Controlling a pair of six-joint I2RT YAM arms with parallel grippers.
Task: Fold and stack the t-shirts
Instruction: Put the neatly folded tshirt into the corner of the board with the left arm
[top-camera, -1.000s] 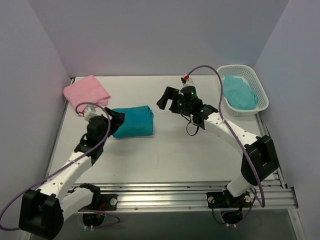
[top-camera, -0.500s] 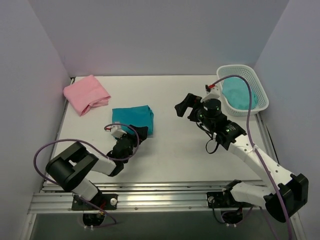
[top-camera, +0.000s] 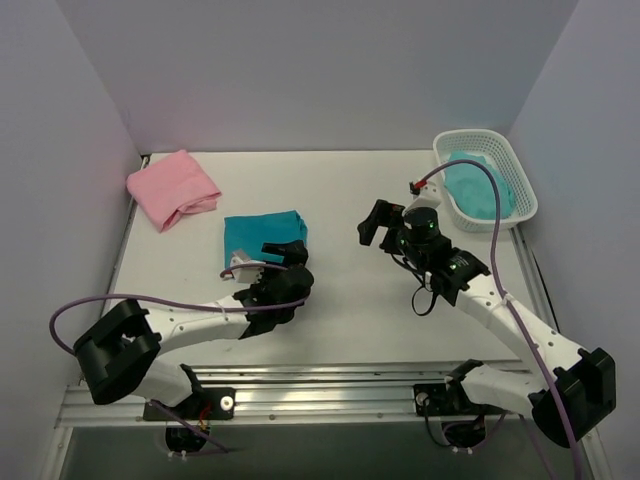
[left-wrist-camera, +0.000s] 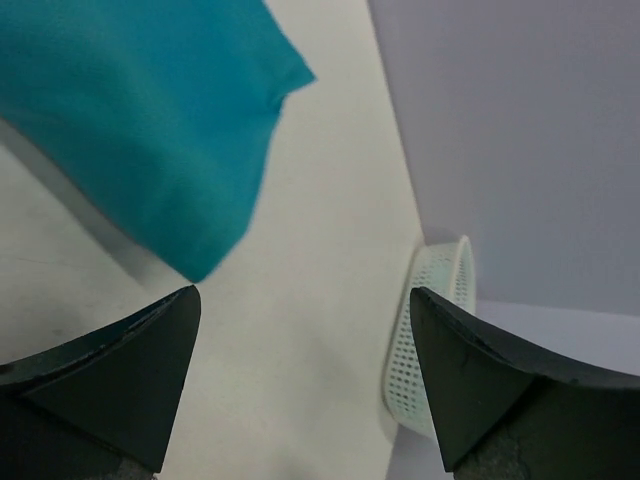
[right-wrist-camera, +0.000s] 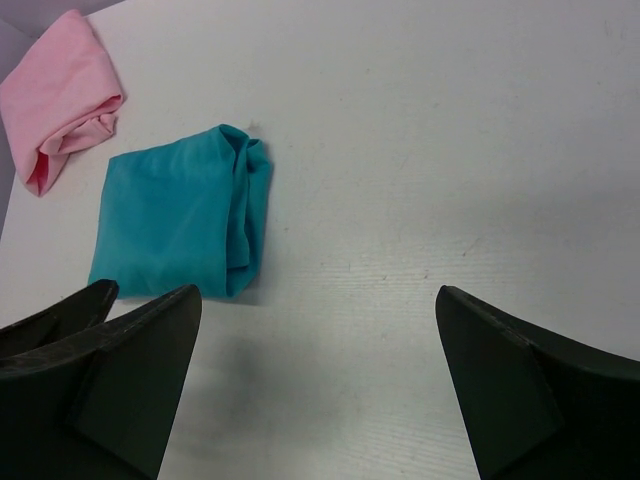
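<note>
At the far left of the bench (top-camera: 340, 300) lies the pink shirt (top-camera: 172, 187), folded into a loose bundle. To its right and nearer is the teal shirt (top-camera: 258, 235), folded into a flat square and only a narrow gap from the pink one. The left arm (top-camera: 200, 318) reaches low across the bench, and its jaws sit by the teal shirt's near right corner, wide open and holding nothing. The left wrist view shows that corner ahead of the left finger (left-wrist-camera: 110, 370), with bare bench between the two fingers; whether a tip touches the cloth cannot be told. The right arm (top-camera: 470, 285) holds its jaws over bare bench right of the teal shirt, well apart from it, fully open and empty. Its wrist view takes in both shirts, and shows bunched layers along the teal shirt's right edge that the top view blurs. At the far right stands a white basket (top-camera: 520, 195); only the top view shows teal cloth (top-camera: 478, 190) inside it.
</note>
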